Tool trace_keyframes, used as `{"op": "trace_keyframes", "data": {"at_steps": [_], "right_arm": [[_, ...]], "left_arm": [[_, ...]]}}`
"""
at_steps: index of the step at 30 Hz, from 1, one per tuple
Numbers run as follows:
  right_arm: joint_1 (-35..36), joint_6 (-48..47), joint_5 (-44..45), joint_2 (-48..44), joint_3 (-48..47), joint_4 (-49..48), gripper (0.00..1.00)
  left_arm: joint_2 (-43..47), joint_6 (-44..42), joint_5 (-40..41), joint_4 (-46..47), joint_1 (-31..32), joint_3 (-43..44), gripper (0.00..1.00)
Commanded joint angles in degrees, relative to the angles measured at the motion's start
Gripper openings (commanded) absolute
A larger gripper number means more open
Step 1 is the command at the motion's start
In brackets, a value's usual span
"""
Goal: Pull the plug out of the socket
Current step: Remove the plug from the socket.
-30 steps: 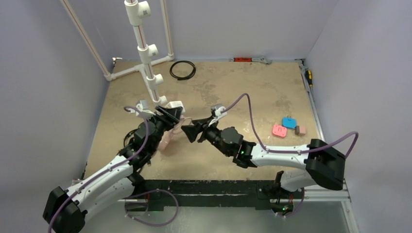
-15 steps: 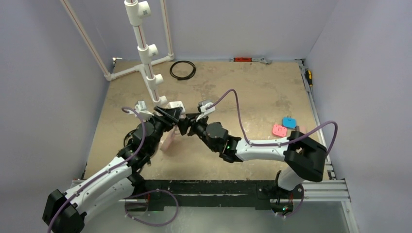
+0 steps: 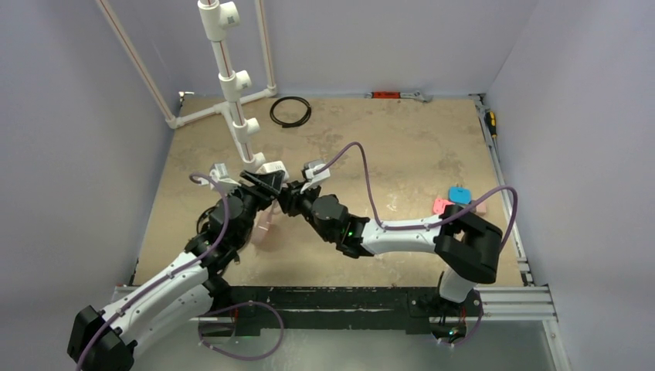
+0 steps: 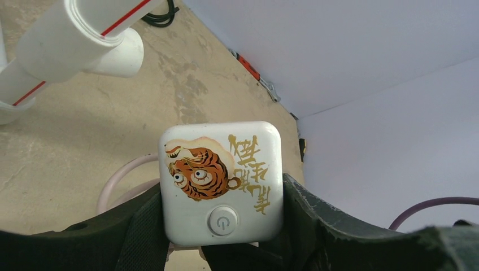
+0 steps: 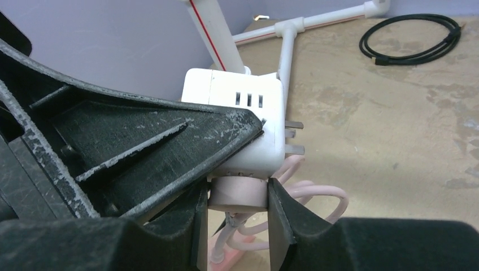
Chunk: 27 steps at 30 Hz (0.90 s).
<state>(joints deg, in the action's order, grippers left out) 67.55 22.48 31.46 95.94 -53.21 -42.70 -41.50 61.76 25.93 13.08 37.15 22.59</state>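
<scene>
The socket (image 4: 220, 183), a white cube with a tiger sticker and a power button, is raised off the table with my left gripper (image 4: 223, 226) shut on its sides. From above it shows as a white block (image 3: 272, 168) at the left gripper (image 3: 266, 184). In the right wrist view the socket (image 5: 243, 101) shows slot holes and metal prongs. The plug (image 5: 238, 193), a flat round pink disc, sits against its underside. My right gripper (image 5: 237, 203) is shut on the disc, one finger on each side. The plug's pink cable (image 5: 316, 192) hangs in loops below.
A white PVC pipe stand (image 3: 232, 77) rises just behind the grippers. A black cable coil (image 3: 290, 111) lies at the back. Pink and blue pieces (image 3: 452, 199) lie at the right, partly behind the right arm. The pink cable's end (image 3: 265, 228) hangs above the table under the arms.
My right arm has swung left up to the left gripper, and its jaws have closed onto the pink plug. The left arm and the socket have barely moved.
</scene>
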Motion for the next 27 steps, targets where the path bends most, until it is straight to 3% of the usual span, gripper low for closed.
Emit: {"op": "trace_keyframes", "data": {"at_steps": [1,10,17,27], "right_arm": [[-0.58,-0.52,-0.53,-2.50,2.35,0.71,0.00],[6.93,7.17,6.57,-6.18,8.15,5.11,0.00],[12.40,12.42,16.22,-9.54,8.93,15.22,0.00],[14.84,18.38,16.21,-14.32,11.74,19.09,0.00]], "left_arm": [[4.00,-5.26,3.14,1.51,0.68,2.39,0.00],[1.97,-7.66,11.04,6.84,0.65,0.02,0.00],[0.34,-8.19,15.25,10.75,0.62,-0.76,0.00],[-2.54,-9.09,18.09,14.28,0.61,-1.16,0.00]]}}
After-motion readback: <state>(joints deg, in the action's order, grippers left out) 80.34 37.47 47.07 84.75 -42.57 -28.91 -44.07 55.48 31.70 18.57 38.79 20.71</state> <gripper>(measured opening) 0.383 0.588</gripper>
